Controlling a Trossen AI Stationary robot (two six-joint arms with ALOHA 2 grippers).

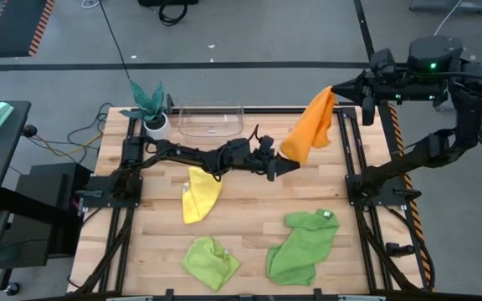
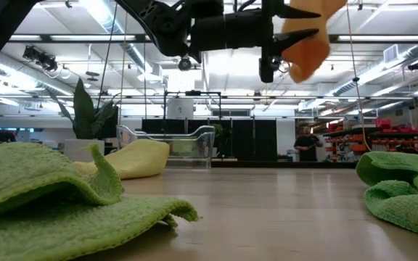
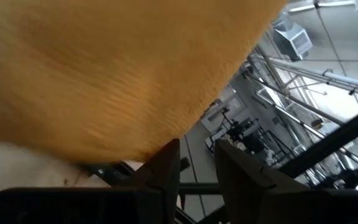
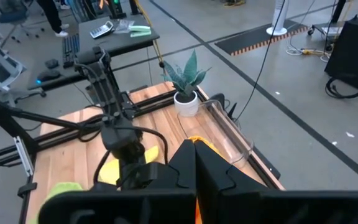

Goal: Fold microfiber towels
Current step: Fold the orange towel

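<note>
- Right hand (image 1: 335,88) pinches the orange towel (image 1: 310,125) by its top corner, letting it hang open above the bench (image 1: 249,217).
- Left hand (image 1: 289,165) reaches for its bottom edge, fingers (image 3: 166,168) part-open, nothing gripped.

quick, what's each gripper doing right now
Left gripper: open, fingers apart at the lower edge of the orange towel, not gripping it.
Right gripper: shut on the orange towel's top corner, holding it up.

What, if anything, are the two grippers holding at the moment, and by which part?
The right gripper is shut on the orange towel at its top corner, so it hangs. The left gripper, jaws apart, sits at the lower edge without a visible grip.
</note>
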